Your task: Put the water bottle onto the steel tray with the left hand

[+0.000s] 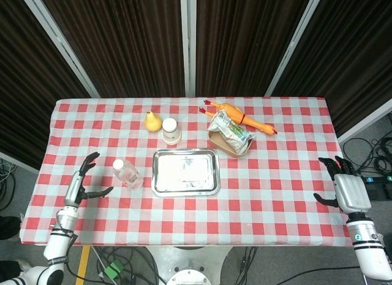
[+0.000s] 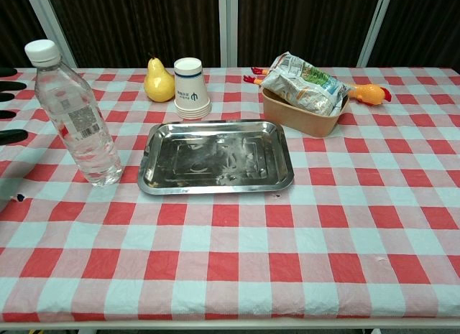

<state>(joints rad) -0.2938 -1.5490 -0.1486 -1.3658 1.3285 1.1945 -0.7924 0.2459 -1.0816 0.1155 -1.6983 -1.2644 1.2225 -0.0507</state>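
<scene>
1. Two hands in stock. The left hand (image 1: 81,184) hangs over the desk's (image 1: 275,193) near-left part, fingers spread wide with the thumb out toward the bottle, holding nothing. It is near the bottle but not touching. In the chest view only dark fingertips (image 2: 8,94) show at the left edge.
2. The right hand (image 1: 344,188) sits off the desk's right edge, fingers apart, empty, well away from everything.
3. One water bottle (image 2: 77,116): clear plastic, white cap, small printed label on the side, upright on the red-and-white checked cloth. It stands just beside the left rim of the steel tray (image 2: 151,177), apart from it.
4. One steel tray: rectangular, shallow, shiny, raised rim, nothing in it.
5. Step in hand, as I judge it: the reach to the bottle, grasp not yet made.
6. Advice for that step: come in level from the left, wrap the fingers round the body about mid-height, below the taper. A thin-walled bottle will likely dent and slip if squeezed hard, and tip if nudged near the cap.
7. Afterwards: lift enough to clear the tray's rim, carry across rightward, and set it down upright on the flat middle.
</scene>
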